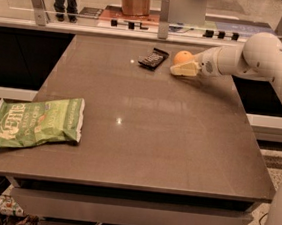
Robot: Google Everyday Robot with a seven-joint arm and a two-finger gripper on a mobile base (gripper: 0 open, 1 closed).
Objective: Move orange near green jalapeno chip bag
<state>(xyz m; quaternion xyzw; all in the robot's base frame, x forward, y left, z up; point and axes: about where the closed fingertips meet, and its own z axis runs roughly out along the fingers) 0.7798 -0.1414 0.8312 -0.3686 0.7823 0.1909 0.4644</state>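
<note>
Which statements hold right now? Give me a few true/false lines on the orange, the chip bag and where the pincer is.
1. The orange lies at the far side of the table, just right of the black packet. True.
2. The green chip bag sits right next to the orange. False: it lies at the near left edge of the table, far across from the orange.
3. The pincer is at the orange, reaching in from the right. True.
4. The black packet lies on top of the green chip bag. False: it lies on the bare table at the far side, apart from the bag.
</note>
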